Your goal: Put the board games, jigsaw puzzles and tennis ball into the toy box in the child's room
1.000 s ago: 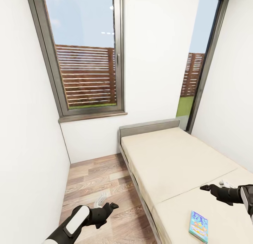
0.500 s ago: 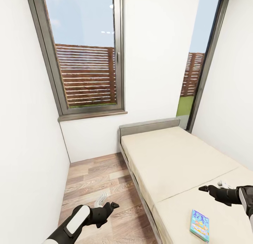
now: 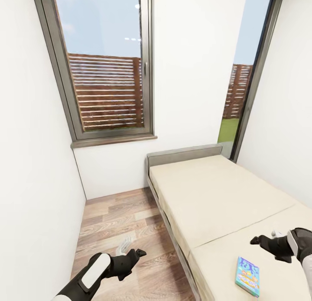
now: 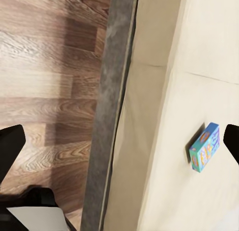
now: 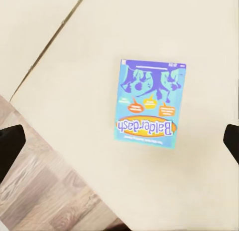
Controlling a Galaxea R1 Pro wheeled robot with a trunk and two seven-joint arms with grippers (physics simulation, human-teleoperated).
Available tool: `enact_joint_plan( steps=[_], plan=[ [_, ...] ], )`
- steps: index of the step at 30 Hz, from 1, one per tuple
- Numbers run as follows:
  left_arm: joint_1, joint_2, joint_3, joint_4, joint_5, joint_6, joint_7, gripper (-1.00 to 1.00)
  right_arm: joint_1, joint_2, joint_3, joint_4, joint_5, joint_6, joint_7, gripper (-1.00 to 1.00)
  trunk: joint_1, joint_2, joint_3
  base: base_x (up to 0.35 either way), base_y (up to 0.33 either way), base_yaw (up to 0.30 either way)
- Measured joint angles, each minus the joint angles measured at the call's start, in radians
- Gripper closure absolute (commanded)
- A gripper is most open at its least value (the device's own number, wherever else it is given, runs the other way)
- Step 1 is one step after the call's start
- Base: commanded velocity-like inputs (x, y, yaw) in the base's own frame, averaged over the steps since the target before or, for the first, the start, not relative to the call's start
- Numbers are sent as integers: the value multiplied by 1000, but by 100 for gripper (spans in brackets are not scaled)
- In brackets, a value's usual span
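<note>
Head view: right gripper [image 3: 265,240] hovers, fingers wide, over beige mattress [image 3: 208,197]; flat blue board game [image 3: 247,276] at 5 o'clock.

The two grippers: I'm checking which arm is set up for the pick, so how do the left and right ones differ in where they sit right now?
The left gripper hangs over the wood-plank floor, beside the beige-mattress bed; the right gripper hangs over the mattress, close to the flat blue board game box. Both have their fingers spread and hold nothing.
</note>
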Motion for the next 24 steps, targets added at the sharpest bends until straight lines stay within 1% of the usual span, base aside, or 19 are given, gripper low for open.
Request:
enact_joint_plan(
  steps=[3,9,12,19,24],
  plan=[
    [0,0,0,0,-1,-1,0,-100,-16,-1,-1,29,-25,-5,-42,-100,12,-21,-9,0,0,0],
    [0,0,-1,0,-1,-2,0,-100,-24,1,-2,43,-40,-8,-61,-100,35,-63,-28,0,0,0],
    [0,0,-1,0,-1,-2,0,-100,-25,0,-1,44,-42,-7,-54,-100,46,-84,-38,0,0,0],
    [0,-2,-1,0,-1,-2,0,-100,-26,-5,1,33,-44,-7,-9,-100,73,-133,-60,0,0,0],
    [0,-3,-2,0,-1,-4,-1,-100,-25,-6,2,22,-44,-4,0,-100,92,-168,-75,0,0,0]
  ],
)
